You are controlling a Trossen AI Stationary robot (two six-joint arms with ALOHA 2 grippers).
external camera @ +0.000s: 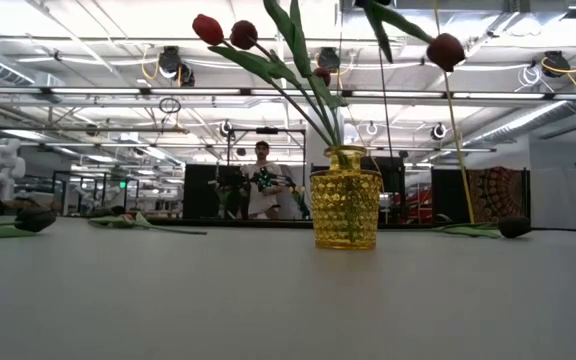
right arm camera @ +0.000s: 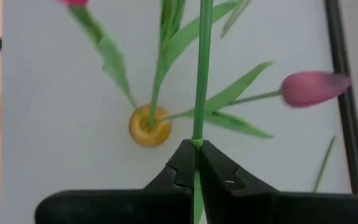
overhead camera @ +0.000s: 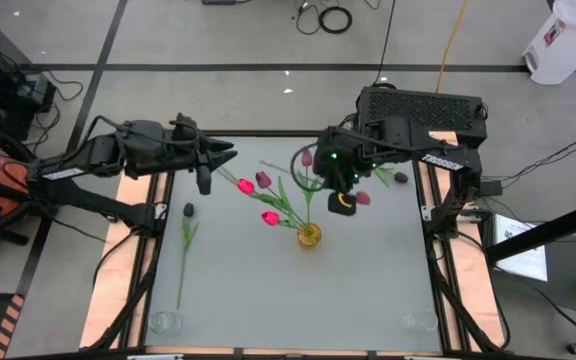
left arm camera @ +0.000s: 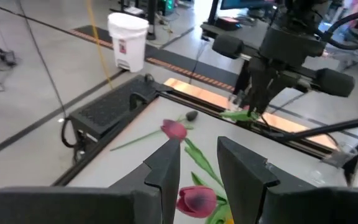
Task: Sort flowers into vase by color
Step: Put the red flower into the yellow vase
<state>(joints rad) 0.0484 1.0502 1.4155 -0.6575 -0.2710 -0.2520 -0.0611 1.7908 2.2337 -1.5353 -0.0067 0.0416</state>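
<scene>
A yellow glass vase [overhead camera: 309,236] [external camera: 345,210] [right arm camera: 149,127] stands mid-table with several tulips stuck in it by their stems, red and pink heads [overhead camera: 263,181] leaning left and one pink head [right arm camera: 312,87] leaning back. My right gripper [overhead camera: 341,195] [right arm camera: 196,144] hovers just beyond the vase, shut on a green stem; that flower's pink head shows just right of the gripper. My left gripper [overhead camera: 226,153] [left arm camera: 197,162] hangs open and empty above the table's far left. Two dark-headed flowers lie flat on the table, one at the left [overhead camera: 188,210] and one at the far right [overhead camera: 400,177]. My right gripper pinches a thin green stem [right arm camera: 197,134] between its two fingertips. The fingers slant down from the far right side, and the stem runs on past them over the vase. In the low view a thin stem [external camera: 455,130] comes down from above, right of the vase.
Dark rails run along the table's left and right sides [overhead camera: 438,260]. A small clear glass [overhead camera: 165,322] stands near the front left corner. Broad bare tabletop [overhead camera: 298,300] lies in front of the vase. A person [external camera: 264,185] stands in the room far beyond the table.
</scene>
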